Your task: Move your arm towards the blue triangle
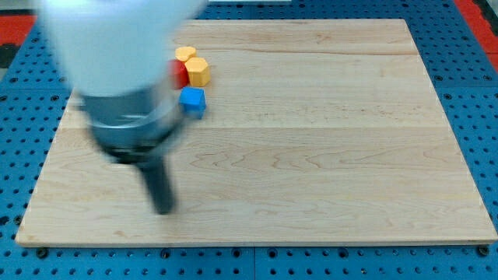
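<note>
My rod comes down from a blurred white and grey arm at the view's left, and my tip (164, 208) is moving close over the board near the view's bottom left. A blue block (192, 101) lies above and slightly right of my tip, well apart from it; its shape looks blocky and I cannot make out a triangle. Just above it sit a yellow hexagonal block (198, 71), a small yellow block (184, 54) and a red block (180, 74), partly hidden by the arm.
The wooden board (327, 155) lies on a blue perforated table (467, 62). The arm's body covers the board's upper left part, and anything under it is hidden.
</note>
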Robot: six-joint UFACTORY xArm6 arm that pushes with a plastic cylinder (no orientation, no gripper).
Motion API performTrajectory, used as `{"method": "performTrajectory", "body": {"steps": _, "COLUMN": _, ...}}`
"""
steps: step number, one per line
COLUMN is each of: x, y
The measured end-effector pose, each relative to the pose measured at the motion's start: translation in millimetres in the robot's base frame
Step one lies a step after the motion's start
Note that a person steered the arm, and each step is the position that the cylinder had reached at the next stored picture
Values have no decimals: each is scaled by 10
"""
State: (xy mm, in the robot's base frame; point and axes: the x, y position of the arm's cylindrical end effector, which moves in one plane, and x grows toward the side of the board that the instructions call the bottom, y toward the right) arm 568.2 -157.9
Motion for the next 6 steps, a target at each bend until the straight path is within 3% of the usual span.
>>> {"method": "performTrajectory", "body": {"steps": 1, "x": -351, "y": -993}}
{"method": "performTrajectory", "body": {"steps": 2, "x": -617, "y": -1275}}
{"method": "performTrajectory", "body": {"steps": 6, "x": -512, "y": -1457}}
